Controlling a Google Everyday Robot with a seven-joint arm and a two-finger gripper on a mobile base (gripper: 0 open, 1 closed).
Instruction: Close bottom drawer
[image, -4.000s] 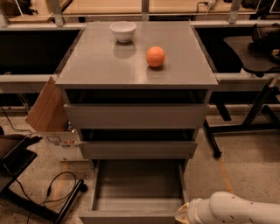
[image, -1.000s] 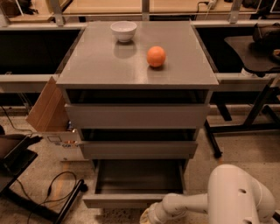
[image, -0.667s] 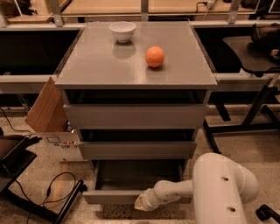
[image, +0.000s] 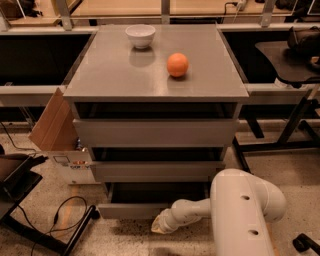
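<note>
Pushed further in, the grey matte bottom drawer (image: 131, 210) sits nearly shut just ahead of the cream gripper (image: 162, 224); its grip cannot be told.

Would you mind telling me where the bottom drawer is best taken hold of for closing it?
The bottom drawer shows no handle and stands slightly open, so its flat front panel is probably the part to use, pressed squarely from the front near mid-width. The gripper sits low, just in front of that panel.
</note>
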